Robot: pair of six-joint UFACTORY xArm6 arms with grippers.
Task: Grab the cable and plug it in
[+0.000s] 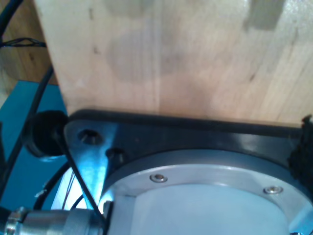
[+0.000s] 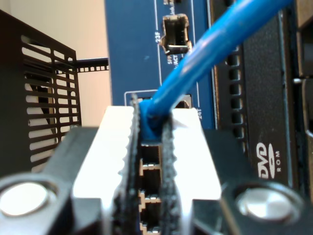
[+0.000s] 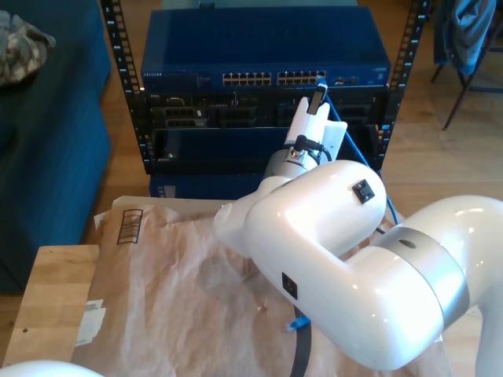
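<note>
Cable point(image 2: 215, 46), bright blue, sits pinched between the two pads of my second gripper point(image 2: 151, 129), which is clamped on it near its end. From the pads it rises at a slant, away from the gripper, across the blue panel point(image 2: 132, 49) just ahead of the fingertips. A small metal-rimmed port point(image 2: 176, 33) lies on that panel just beyond the gripper, beside the cable; a row of sockets shows in the gap between the pads. Whether the cable's plug touches any socket I cannot tell.

In the exterior view my second gripper point(image 3: 318, 98) is held up against the front of the rack point(image 3: 263, 94), at the row of ports on the blue switch point(image 3: 267, 51), and the cable point(image 3: 369, 169) hangs down from it along the white arm point(image 3: 330, 243) toward the brown paper point(image 3: 181, 275) covering the table point(image 3: 55, 290).

The first wrist view looks at pale wood point(image 1: 176, 54) and a round metal flange point(image 1: 210, 181); my first gripper's jaws are wide apart.
</note>
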